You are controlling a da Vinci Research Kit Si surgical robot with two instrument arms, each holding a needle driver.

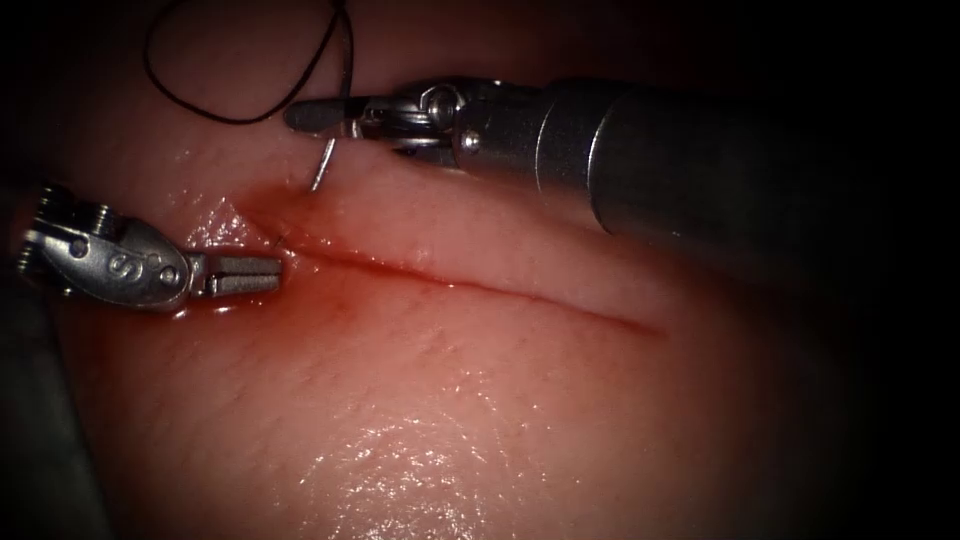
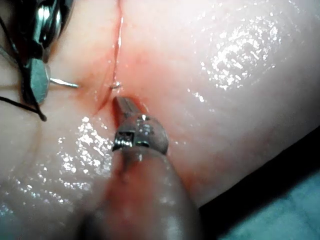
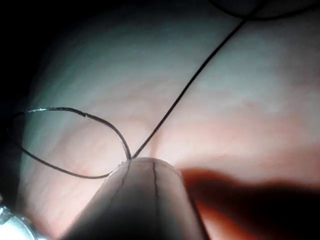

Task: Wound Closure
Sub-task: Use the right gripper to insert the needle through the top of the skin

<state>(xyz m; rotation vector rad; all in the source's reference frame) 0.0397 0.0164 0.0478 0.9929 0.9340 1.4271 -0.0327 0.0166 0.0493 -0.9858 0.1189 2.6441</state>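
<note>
Pink, glossy tissue [image 1: 420,420] is seen across the endoscope view, with the cut [image 1: 480,285] running along it and down toward the right. Red fluid [image 1: 300,290] is pooled around the cut's left end. The right tool [image 1: 320,117] is brought in above the cut, and its jaws are clamped on the needle [image 1: 322,168] near its upper end, so the free part is left hanging down toward the tissue above the cut; whether the tip is actually touching can't really be told. The left tool [image 1: 262,274] is parked just below the cut's left end, jaws closed with nothing gripped between them. Dark thread [image 1: 215,118] is looped over the tissue at top left, next to the right tool. A tiny glint of something is caught at the cut's edge in the left wrist view, too small to be called.
</note>
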